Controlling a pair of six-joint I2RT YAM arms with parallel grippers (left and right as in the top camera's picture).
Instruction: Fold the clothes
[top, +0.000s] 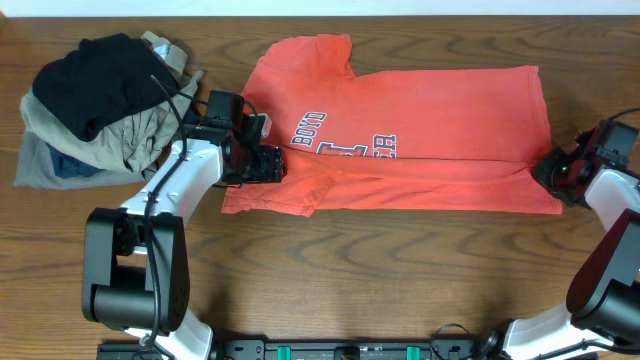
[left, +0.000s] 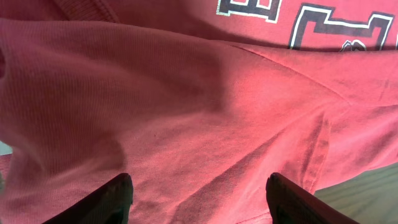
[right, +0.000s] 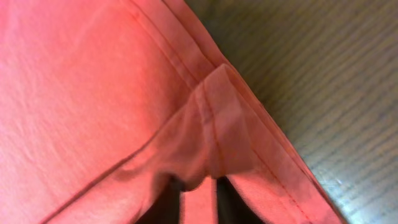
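The red-orange T-shirt (top: 420, 140) lies spread across the table, its "BOYD" lettering (top: 308, 130) facing up and its lower part folded over. My left gripper (top: 268, 166) is open, low over the shirt's left side near the sleeve; red cloth (left: 199, 124) fills the space between its fingers (left: 199, 199). My right gripper (top: 553, 172) is at the shirt's right hem and is shut on a pinched fold of the hem (right: 214, 130), with cloth between its fingers (right: 199, 199).
A pile of other clothes (top: 100, 105), black on top of khaki, grey and blue, sits at the back left. Bare wooden table (top: 400, 270) runs along the front. Wood shows right of the hem in the right wrist view (right: 336, 93).
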